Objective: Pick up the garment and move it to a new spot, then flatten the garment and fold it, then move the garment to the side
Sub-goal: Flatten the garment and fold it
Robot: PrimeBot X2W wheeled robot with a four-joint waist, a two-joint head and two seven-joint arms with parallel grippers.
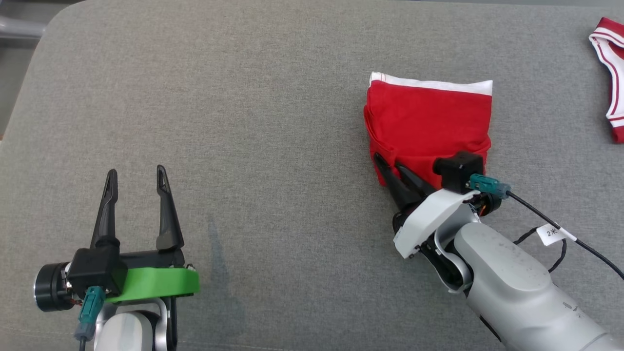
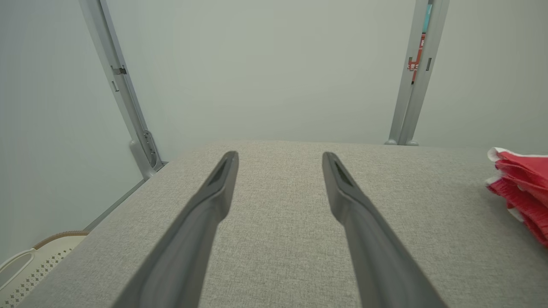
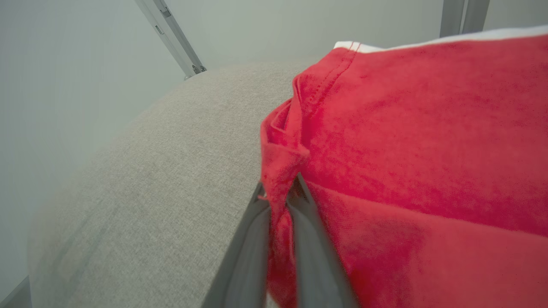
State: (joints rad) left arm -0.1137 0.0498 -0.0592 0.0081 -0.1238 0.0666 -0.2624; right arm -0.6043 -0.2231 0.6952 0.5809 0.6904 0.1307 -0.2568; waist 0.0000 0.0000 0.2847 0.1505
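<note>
The grey fabric table (image 1: 273, 97) stands against a pale wall (image 2: 274, 64). The right claw (image 1: 388, 162) pinches the folded red garment (image 1: 429, 122); the left claw (image 1: 137, 170) hangs wide, holding nothing.

Grey fabric surface (image 1: 273, 97) w/ folded red garment (image 1: 429, 122) centre-right, 2nd red-white garment (image 1: 612, 73) far right.
</note>
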